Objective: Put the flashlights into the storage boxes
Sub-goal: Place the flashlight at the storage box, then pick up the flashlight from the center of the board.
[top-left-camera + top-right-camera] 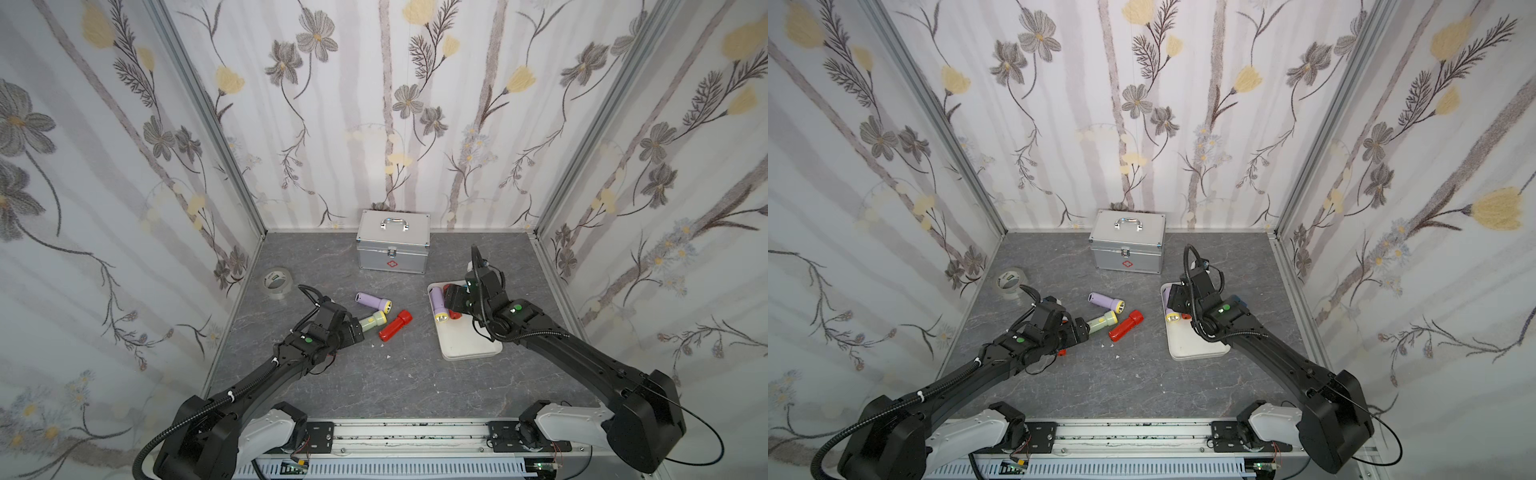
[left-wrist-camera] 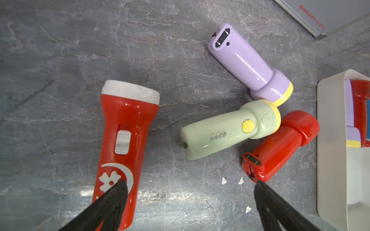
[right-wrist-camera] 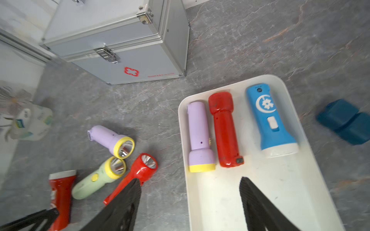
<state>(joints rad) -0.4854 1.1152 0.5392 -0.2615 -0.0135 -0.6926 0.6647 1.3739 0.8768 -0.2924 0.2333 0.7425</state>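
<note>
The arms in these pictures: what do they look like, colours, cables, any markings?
The left arm and right arm are matte black, angular shells on rounded white base housings. A ribbed black cable hose runs along each; white zip ties fasten the left one. Each wrist bears a green dot. The left gripper and right gripper have black, ridged, tapering fingers.

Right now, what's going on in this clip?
The white tray holds a lilac flashlight, a red flashlight and a blue flashlight. The right gripper hangs open above the tray, empty. On the table lie a second lilac flashlight, a pale green flashlight, an all-red flashlight and a white-headed red flashlight. The left gripper is open just over them, holding nothing.
</note>
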